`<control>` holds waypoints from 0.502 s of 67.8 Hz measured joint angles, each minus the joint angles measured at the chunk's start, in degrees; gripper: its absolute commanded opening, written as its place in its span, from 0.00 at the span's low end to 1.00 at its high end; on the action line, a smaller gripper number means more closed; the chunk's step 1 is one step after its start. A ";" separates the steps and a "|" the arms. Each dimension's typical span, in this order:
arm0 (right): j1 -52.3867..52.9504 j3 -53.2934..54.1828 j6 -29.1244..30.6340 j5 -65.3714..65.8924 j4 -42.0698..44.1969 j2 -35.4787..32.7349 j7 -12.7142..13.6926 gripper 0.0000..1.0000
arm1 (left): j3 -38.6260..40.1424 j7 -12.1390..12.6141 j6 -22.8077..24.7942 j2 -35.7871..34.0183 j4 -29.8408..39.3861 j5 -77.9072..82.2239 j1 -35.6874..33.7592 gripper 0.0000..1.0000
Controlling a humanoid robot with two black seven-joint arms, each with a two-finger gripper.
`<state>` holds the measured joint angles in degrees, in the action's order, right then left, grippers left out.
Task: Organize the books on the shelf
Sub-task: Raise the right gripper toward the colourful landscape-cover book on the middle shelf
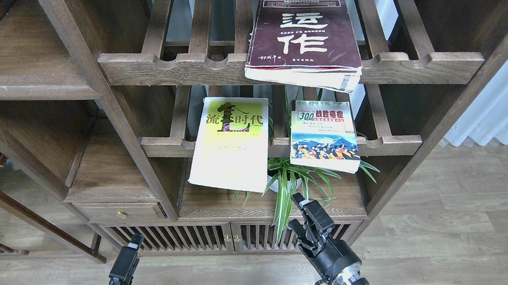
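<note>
Task not begun: maroon book point(303, 40), yellow-green book point(231, 144) and "300" book point(323, 135) lay on slatted racks point(177, 67); right gripper point(304, 215) slightly parted, empty; left gripper point(130, 256) indeterminate.

Even daylight, sharp focus, soft shadows underneath

Both black arms rise from the bottom edge of the head view, well apart from each other. The left end effector point(128, 256) sits low at the lower left, seen narrow and edge-on with a pale tip, so its two fingers cannot be told apart. The right end effector point(301, 210) reaches higher, near the middle, tilted up and slightly leftward; its two fingers stand slightly parted, holding nothing, above a round silver-faced wrist joint.
</note>
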<state>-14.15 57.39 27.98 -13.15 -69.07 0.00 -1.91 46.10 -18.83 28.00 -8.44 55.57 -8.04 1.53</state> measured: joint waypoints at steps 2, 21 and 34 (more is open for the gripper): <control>0.39 0.24 0.00 -0.05 1.35 -0.01 -0.06 1.00 | 0.00 0.02 0.00 0.14 -0.07 -0.01 -0.12 1.00; 1.49 -0.33 0.03 0.10 7.58 -0.66 0.30 1.00 | 0.13 0.49 0.00 0.15 -0.10 -0.13 -0.35 1.00; 1.16 -0.61 0.03 0.15 8.66 -1.40 0.50 1.00 | 0.89 0.43 0.00 -0.86 0.36 -0.48 0.79 1.00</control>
<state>-12.99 56.78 28.01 -13.01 -60.42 -1.40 -1.42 46.98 -18.40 28.00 -9.31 55.93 -8.52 2.32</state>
